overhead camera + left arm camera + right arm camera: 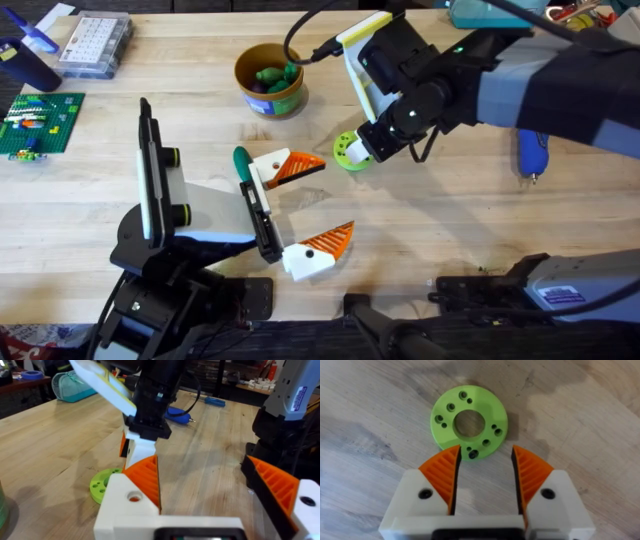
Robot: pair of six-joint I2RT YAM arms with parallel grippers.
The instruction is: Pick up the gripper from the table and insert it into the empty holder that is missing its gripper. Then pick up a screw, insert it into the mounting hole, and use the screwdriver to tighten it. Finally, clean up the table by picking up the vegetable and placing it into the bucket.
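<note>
Looking down from overhead, the right end effector hangs over a lime-green disc lying flat on the table a little way from the bucket, which has darker green pieces in it. The left end effector sits nearer the arm bases, spread wide and holding nothing, with a green-handled tool beside it. From the left wrist, the disc lies flat on the wood just behind one orange pad, with the right arm standing over it. From the right wrist, the right end effector is open with nothing in it, its orange pads just short of the disc, touching nothing. The disc is round, so it has no long axis to line up with; its flat face and centre hole point straight up. To pick it well, I'd judge the arm should move forward until the pads straddle the rim, drop until they nearly meet the wood, then close across the full width, since so thin a piece could slip out from a high grip.
</note>
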